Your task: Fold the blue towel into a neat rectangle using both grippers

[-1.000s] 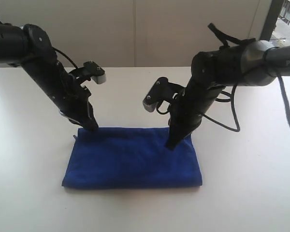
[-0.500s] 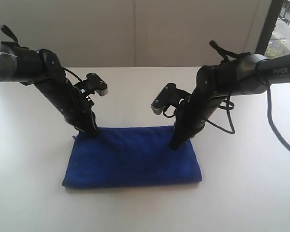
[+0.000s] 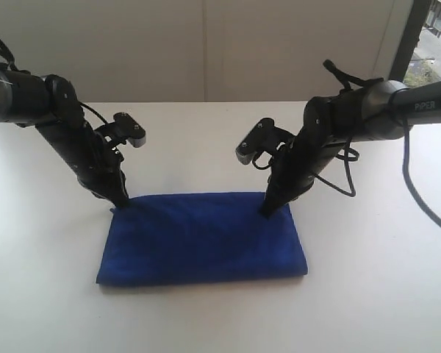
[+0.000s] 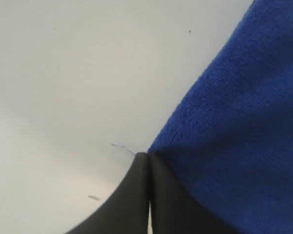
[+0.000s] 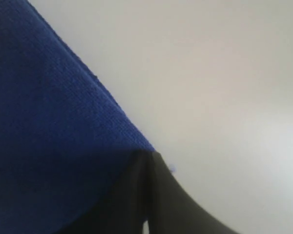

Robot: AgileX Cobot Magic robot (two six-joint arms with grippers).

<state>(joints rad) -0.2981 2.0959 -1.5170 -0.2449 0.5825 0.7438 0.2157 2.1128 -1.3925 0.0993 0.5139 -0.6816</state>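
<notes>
Smooth white table (image 3: 44, 294) | blue towel (image 3: 198, 239), terry rectangle | left pincer (image 3: 122, 204), right pincer (image 3: 264, 213) pressed closed at corners

The right gripper (image 5: 147, 163) has its two black jaws pressed together, the tip touching the edge of the blue towel (image 5: 49, 126). The towel's terry surface fills one side, with bare white table (image 5: 224, 87) beyond its edge.

White "PIPER" lettering on right arm (image 3: 425, 105); no other readable text.
</notes>
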